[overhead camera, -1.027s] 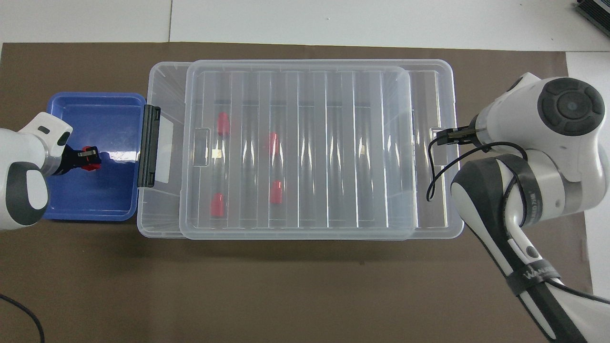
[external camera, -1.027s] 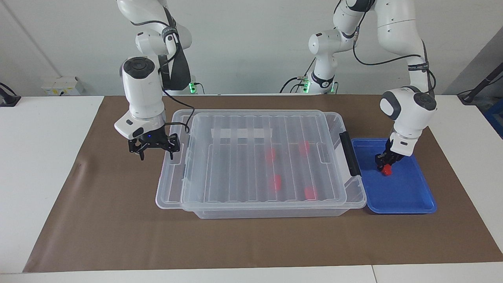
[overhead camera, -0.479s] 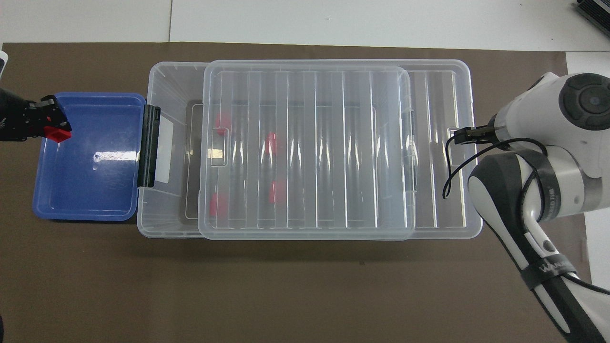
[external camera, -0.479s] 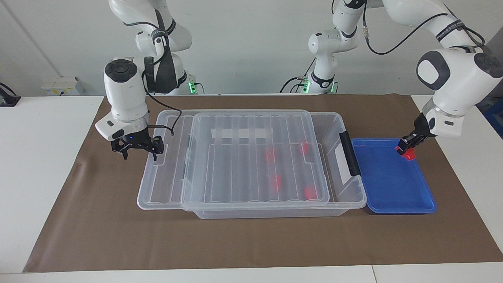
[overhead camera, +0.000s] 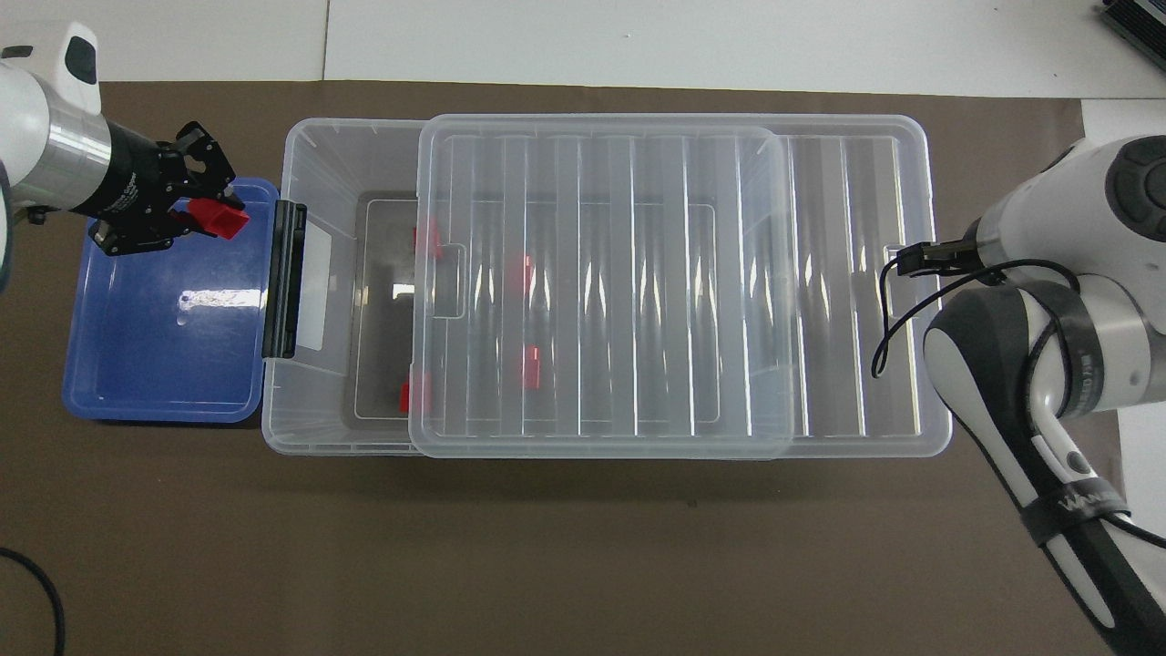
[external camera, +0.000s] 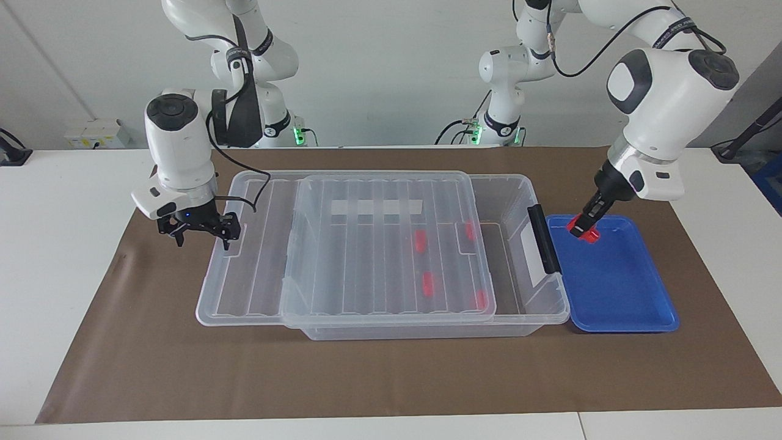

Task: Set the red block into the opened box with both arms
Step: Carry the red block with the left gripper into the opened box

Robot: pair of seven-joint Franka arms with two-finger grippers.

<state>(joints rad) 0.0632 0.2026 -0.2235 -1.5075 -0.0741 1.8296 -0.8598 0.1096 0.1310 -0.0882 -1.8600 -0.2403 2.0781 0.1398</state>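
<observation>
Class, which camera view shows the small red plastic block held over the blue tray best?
The overhead view: the small red plastic block juts clear of the left gripper. In the facing view the block is partly hidden behind the fingertips, above the shallow blue tray.

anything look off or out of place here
Only the lid is off-square: it sits slid toward the right arm's end, overhanging the box, with the right gripper at its edge. That leaves an opening; no spill or damage.
</observation>
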